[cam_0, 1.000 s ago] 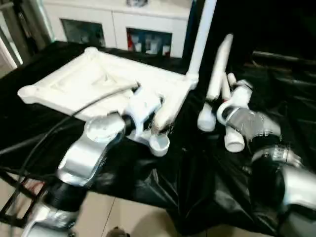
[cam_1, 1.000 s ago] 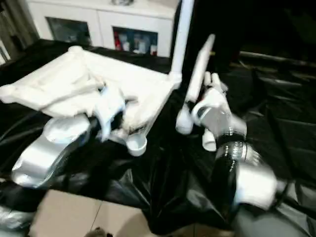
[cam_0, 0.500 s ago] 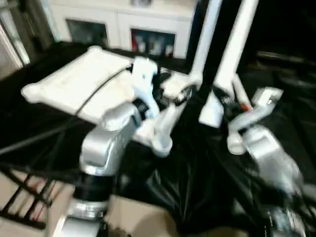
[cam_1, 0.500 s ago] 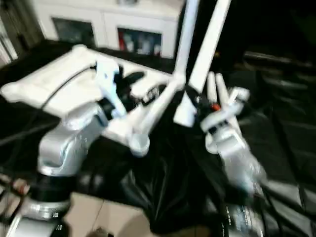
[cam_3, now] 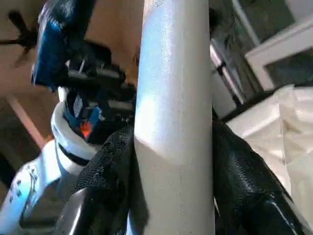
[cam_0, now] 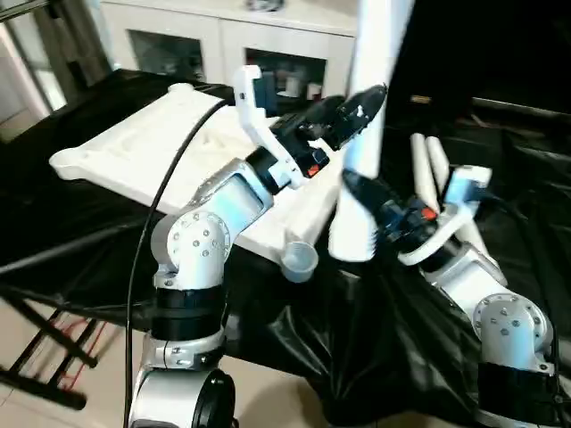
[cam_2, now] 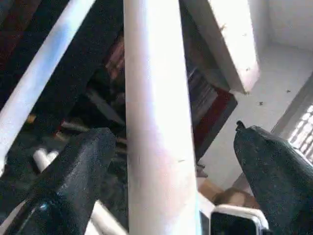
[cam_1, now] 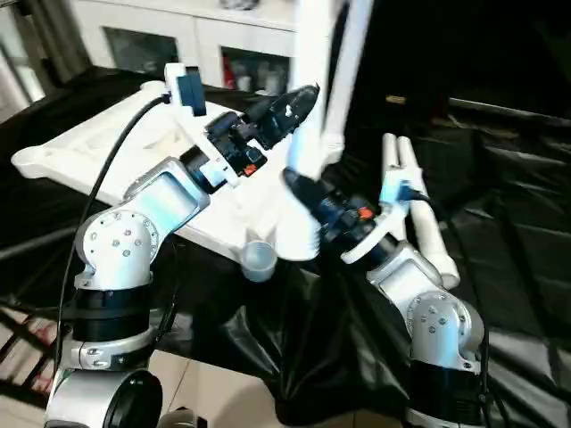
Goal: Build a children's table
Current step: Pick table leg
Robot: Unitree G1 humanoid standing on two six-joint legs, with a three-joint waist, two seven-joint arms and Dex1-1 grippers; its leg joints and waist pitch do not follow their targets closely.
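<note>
Right gripper (cam_3: 171, 161) clamps its black fingers (cam_3: 107, 171) on an upright white leg (cam_0: 366, 134) above the black-draped bench's (cam_0: 375, 339) front edge, beside the upturned tabletop (cam_0: 152, 152), while the left gripper (cam_2: 171, 161), fingers spread wide, straddles that leg without touching.

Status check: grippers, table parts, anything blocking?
Right gripper clamps upright white tube leg. Left gripper open around it. White ribbed tabletop upside down, one leg fitted. No obstruction.
</note>
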